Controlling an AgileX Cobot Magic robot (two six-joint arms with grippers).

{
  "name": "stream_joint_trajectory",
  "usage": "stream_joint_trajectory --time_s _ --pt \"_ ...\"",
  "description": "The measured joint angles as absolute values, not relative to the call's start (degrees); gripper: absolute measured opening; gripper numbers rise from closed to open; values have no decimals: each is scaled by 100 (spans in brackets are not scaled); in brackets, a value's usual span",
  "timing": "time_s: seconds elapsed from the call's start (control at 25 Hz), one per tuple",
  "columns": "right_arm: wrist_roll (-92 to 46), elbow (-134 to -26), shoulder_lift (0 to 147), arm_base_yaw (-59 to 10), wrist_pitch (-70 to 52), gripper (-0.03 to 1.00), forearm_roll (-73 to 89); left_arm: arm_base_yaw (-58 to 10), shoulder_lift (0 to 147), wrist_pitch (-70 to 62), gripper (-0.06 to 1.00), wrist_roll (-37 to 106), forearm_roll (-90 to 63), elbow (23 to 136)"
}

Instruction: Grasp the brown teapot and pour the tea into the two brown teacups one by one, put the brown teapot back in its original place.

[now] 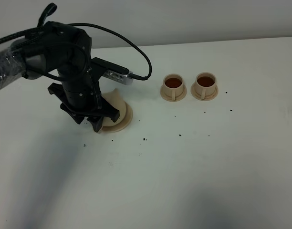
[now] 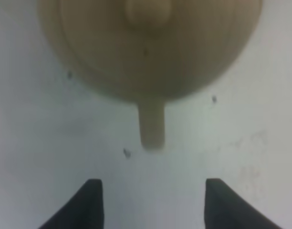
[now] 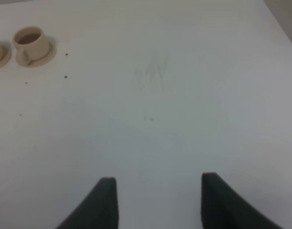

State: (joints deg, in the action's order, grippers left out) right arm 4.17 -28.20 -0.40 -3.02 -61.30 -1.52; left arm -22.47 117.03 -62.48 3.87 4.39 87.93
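Both small beige cups (image 1: pixel 173 86) hold reddish tea; the pale beige domed ceramic teapot (image 2: pixel 151 43) sits on its flat round saucer (image 1: pixel 127 116). My left pincer (image 2: pixel 153 202) stands apart, empty, beside its handle. Next I should lift clear.

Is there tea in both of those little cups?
Yes, the overhead view shows reddish-brown tea inside both teacups, each standing on its own small saucer.

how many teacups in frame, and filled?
2. Both stand on their saucers at the table's far side, right of the teapot: left cup, right cup. Each holds reddish-brown tea. None seems hidden.
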Motion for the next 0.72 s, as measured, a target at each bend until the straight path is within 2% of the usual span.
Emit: stream_joint_trajectory --time_s 0.2,0.72 --pt "417 -2820 -40 -302 -6130 42 -152 -2247 10993 -6815 52 365 439 8449" --pt "417 -2820 -40 -302 -6130 42 -152 -2247 7388 -6775 47 -216 457 4497"
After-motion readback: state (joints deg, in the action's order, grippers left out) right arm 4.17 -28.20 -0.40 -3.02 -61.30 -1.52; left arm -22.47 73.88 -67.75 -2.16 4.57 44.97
